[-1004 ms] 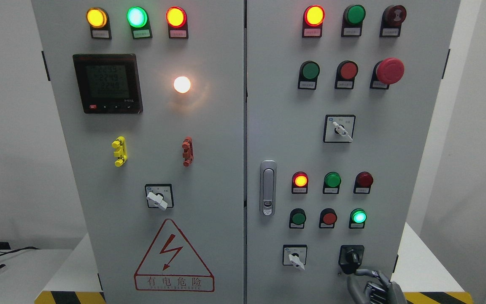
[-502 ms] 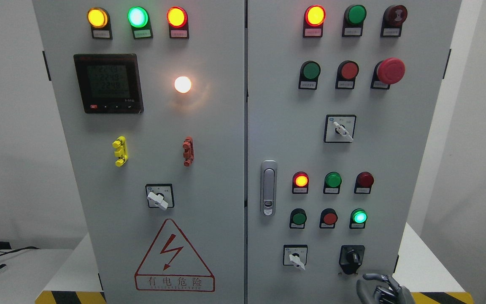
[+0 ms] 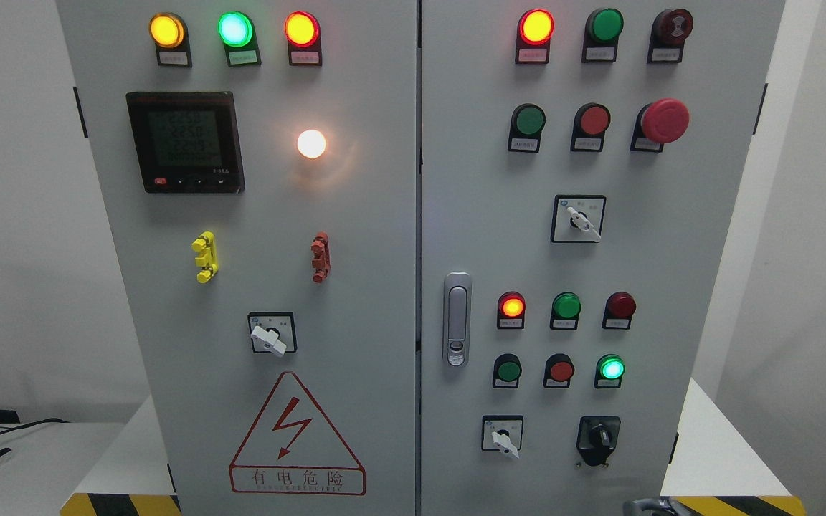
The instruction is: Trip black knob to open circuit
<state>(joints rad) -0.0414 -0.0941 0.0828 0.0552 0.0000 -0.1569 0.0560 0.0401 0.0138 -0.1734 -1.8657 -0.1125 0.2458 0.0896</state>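
Barely a sliver of the grey metallic right hand (image 3: 653, 507) is seen at the bottom edge of the head view, right of the middle; whether its fingers are spread or curled cannot be told from so little. Nothing is touched by it. Above and to the left, well clear of the hand, the black rotary knob (image 3: 598, 436) is mounted on its black square plate in the lower right corner of the tall grey metal cabinet's right door (image 3: 671, 287). Beside it to the left, a white-handled selector switch (image 3: 503, 437) is set on a white square plate. Just above the knob, a lit round green indicator lamp (image 3: 610, 368) is noted, with a red round push button (image 3: 561, 370) and a green round push button (image 3: 508, 370) in the same row. Higher up, a large red mushroom-shaped emergency stop (image 3: 664, 120) is fitted. On the left door, a red triangular lightning warning sign (image 3: 296, 437) is seen.
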